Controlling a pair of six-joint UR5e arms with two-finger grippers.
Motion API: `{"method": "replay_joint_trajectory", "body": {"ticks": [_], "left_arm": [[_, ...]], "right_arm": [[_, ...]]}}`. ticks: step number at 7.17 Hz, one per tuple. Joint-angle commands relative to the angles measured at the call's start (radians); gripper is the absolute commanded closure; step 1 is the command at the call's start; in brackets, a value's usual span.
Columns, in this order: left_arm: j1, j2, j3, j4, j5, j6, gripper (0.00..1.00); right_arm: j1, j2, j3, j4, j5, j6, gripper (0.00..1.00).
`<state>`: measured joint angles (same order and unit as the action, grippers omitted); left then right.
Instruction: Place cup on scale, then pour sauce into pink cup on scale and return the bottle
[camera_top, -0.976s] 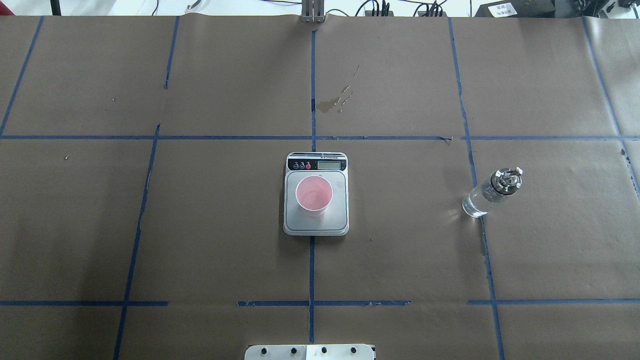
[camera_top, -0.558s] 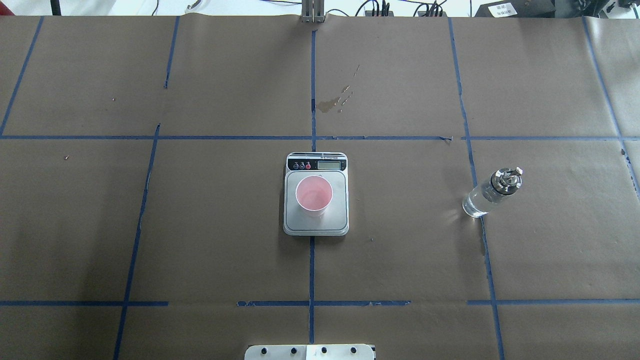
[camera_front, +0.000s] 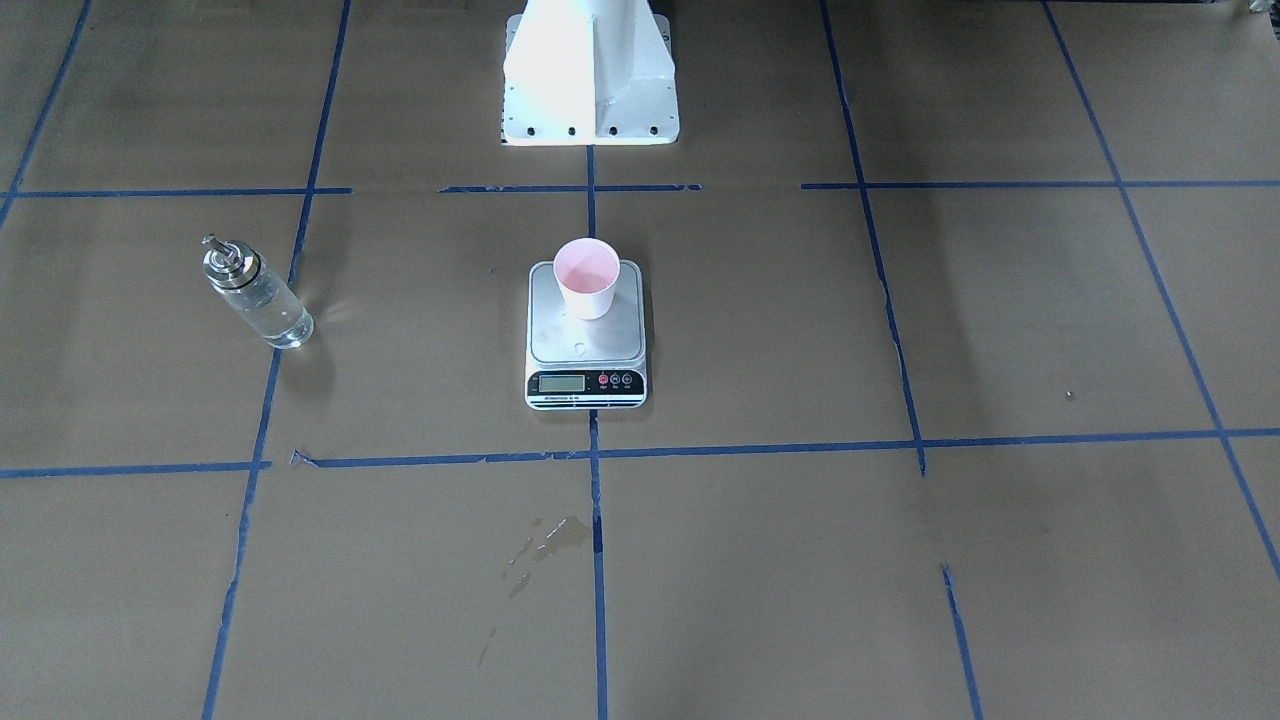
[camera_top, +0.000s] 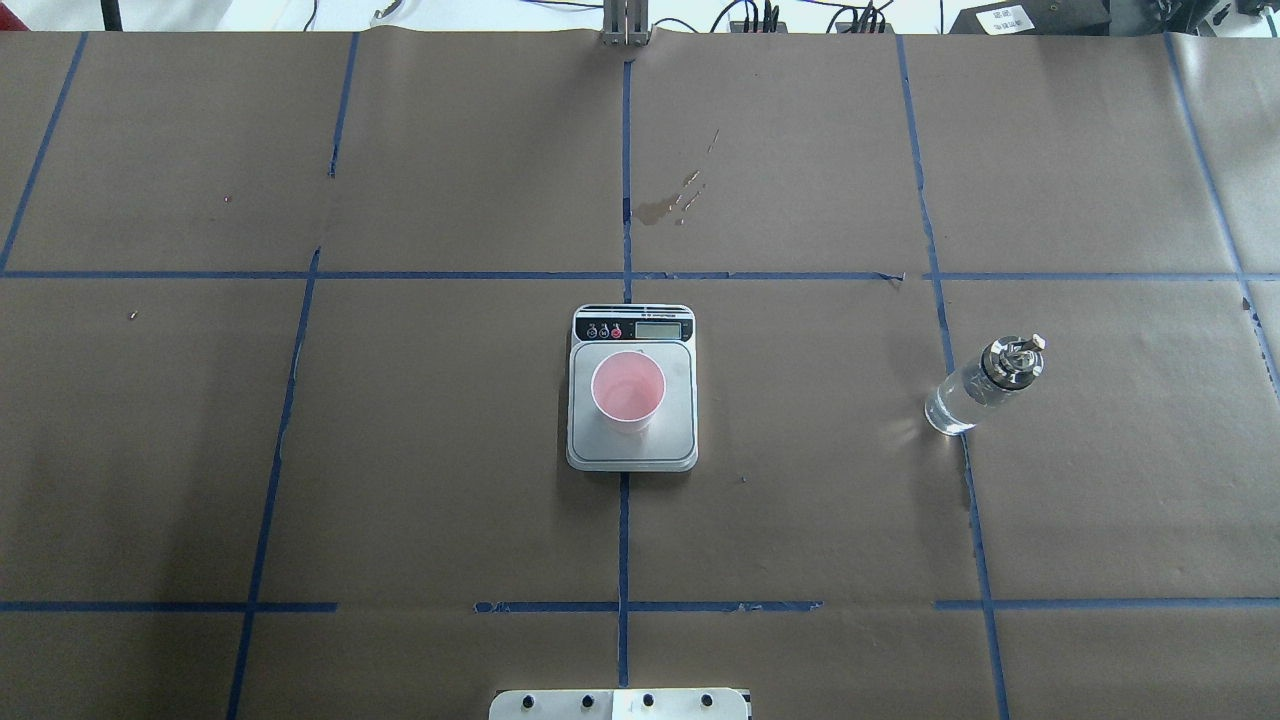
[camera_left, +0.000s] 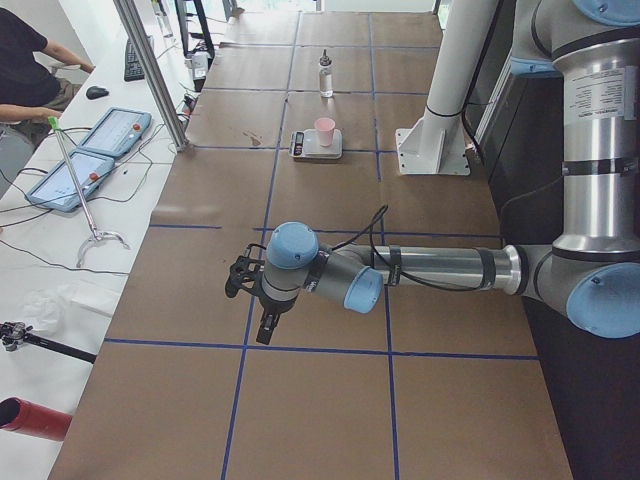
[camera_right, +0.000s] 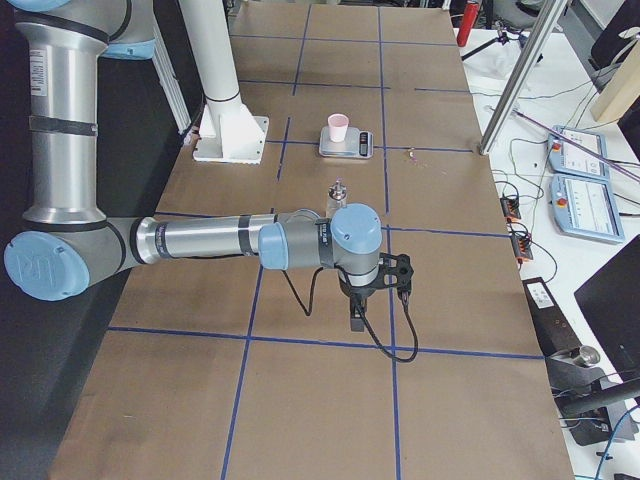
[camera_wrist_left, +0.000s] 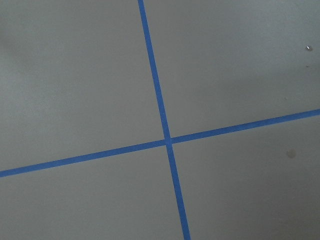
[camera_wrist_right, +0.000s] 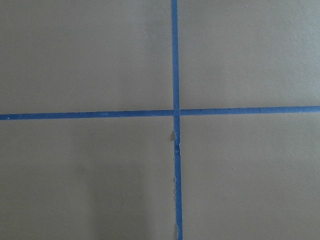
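The pink cup stands upright on the steel platform of the scale at the table's middle; it also shows in the front-facing view. The clear glass bottle with its metal cap and spout stands upright on the paper to the right, apart from the scale, with clear liquid inside. No gripper is near them. My left gripper and my right gripper hover over the table's two far ends and show only in the side views. I cannot tell whether they are open or shut. Both wrist views show only paper and blue tape.
Brown paper with blue tape lines covers the table. A dried stain lies beyond the scale. The white robot base stands at the near edge. A metal post and tablets stand on the operators' side.
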<state>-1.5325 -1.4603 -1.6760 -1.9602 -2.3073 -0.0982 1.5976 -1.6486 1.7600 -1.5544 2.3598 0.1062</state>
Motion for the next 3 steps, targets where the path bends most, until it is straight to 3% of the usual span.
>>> {"method": "replay_joint_trajectory", "body": {"ticks": [1,3], "left_arm": [[0.0,0.0,-0.002,0.001,-0.001,0.0,0.0],[0.0,0.0,-0.01,0.001,-0.001,0.0,0.0]], "right_arm": [[0.001,-0.007,-0.007,0.007,-0.001,0.0,0.0],[0.001,-0.008,-0.007,0.008,0.001,0.0,0.0]]}}
